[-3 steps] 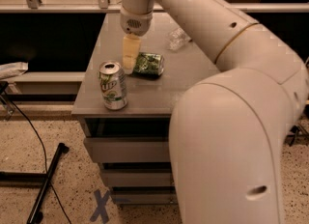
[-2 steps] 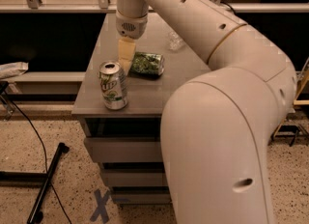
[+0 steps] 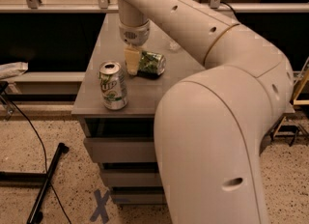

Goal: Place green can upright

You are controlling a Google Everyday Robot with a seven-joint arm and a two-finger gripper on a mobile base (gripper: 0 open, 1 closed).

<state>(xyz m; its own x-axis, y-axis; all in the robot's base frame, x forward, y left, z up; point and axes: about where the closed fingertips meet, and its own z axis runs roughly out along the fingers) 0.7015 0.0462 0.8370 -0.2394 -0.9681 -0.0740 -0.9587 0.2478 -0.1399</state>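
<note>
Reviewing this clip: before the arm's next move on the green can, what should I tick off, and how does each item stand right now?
1. Green can upright: not ok, it lies on its side on the table.
2. End effector at the can: ok, it hangs right at the can's left end.
3. Secure grip on the can: cannot tell.
4. Pale can out of the way: ok, it stands upright near the front edge, apart from the green can.
5. Clear plastic item out of the way: ok, it sits behind the green can, apart from it.

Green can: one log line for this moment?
green can: on its side, table | gripper: at its end nearest pale can | pale can: upright | task: not done
</note>
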